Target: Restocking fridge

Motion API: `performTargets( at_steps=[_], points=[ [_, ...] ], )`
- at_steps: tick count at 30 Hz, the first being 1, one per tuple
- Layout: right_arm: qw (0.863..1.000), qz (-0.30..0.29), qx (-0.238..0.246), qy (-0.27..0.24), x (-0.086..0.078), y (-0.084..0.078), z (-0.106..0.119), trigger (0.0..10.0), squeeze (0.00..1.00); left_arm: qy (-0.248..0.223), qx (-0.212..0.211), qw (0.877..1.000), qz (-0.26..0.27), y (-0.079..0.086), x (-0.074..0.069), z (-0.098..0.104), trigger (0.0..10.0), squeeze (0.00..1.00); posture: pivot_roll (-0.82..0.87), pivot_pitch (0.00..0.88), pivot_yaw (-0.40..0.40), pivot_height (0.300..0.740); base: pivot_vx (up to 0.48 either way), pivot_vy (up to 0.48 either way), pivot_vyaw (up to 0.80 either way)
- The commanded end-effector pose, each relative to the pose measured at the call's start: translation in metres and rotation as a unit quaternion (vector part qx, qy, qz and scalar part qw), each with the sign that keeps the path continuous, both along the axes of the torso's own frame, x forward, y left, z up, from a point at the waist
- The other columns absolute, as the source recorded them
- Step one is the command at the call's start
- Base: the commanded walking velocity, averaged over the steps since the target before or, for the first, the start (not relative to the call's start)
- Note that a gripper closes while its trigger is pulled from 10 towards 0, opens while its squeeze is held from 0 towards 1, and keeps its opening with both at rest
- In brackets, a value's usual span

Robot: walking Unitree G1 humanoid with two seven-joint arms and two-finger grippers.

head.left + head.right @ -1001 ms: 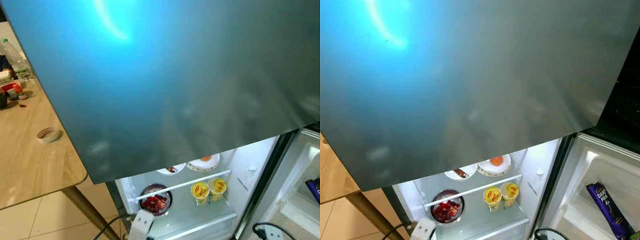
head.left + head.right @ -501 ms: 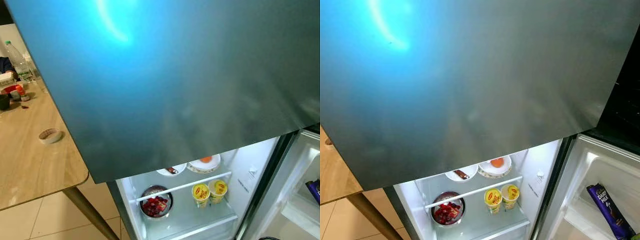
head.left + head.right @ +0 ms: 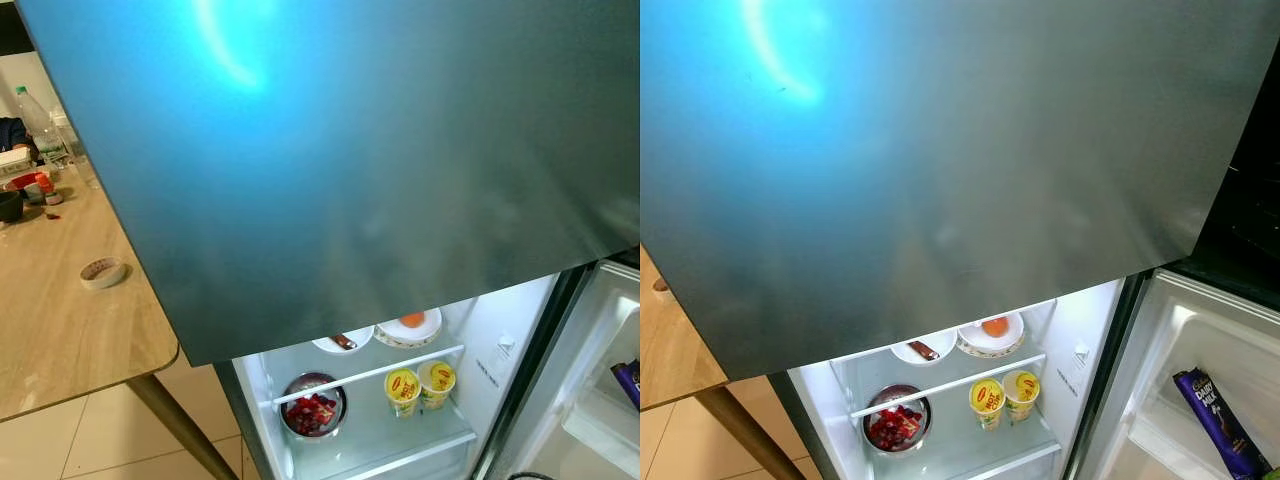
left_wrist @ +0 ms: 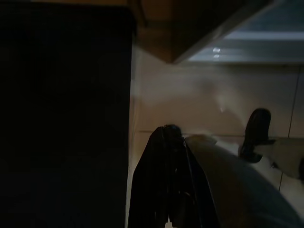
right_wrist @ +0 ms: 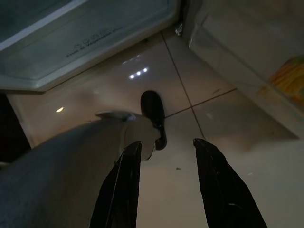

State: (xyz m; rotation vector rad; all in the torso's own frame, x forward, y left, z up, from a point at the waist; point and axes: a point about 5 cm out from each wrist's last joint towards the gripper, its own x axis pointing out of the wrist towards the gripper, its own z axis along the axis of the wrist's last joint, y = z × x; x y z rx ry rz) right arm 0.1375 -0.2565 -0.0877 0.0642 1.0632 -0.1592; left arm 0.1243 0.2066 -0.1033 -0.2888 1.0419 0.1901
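The fridge's big steel-blue upper door [image 3: 380,150] is closed, and the lit lower compartment stands open below it. On its glass shelf sit a steel bowl of red food [image 3: 313,411] and two yellow cups [image 3: 402,387]. On the shelf above them are a plate with an orange item [image 3: 410,324] and a small plate with a brown piece [image 3: 342,342]. A purple chocolate bar [image 3: 1217,420] lies in the open lower door's bin. My left gripper [image 4: 171,130] hangs low in shadow, fingers pressed together. Above the floor tiles my right gripper [image 5: 167,143] hangs open and holds nothing.
A wooden table [image 3: 50,320] stands to the left of the fridge with a tape roll [image 3: 102,271], a plastic bottle [image 3: 35,118] and small clutter at its far end. The open lower door [image 3: 1200,340] juts out at the right. My foot [image 5: 153,114] rests on the tiles.
A white arm part and black cables at the bottom edge of the eye views one second ago have dropped out of sight. The view has tilted slightly; the fridge contents are unmoved.
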Motion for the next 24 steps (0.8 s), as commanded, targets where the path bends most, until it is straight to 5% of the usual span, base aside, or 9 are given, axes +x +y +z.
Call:
performTargets(
  at_steps=[1,13,24],
  points=[
    [1.0,0.002,0.002,0.002,0.003,0.004,0.0,10.0,0.0,0.002,0.006,1.0,0.012,0.005,0.001,0.001,10.0,0.0,-0.06,0.0,0.011,0.74,0.0,0.0,0.0],
    [1.0,0.007,-0.012,0.001,0.01,-0.002,0.004,10.0,0.0,0.007,-0.004,1.0,0.015,-0.006,-0.001,-0.002,10.0,0.0,-0.06,0.0,0.0,0.74,0.0,0.0,0.0],
    [1.0,-0.001,-0.011,0.012,0.002,0.003,-0.001,10.0,0.0,0.009,0.006,1.0,0.009,0.001,-0.001,-0.001,10.0,0.0,-0.05,0.0,0.019,0.74,0.0,0.0,0.0]
  ],
)
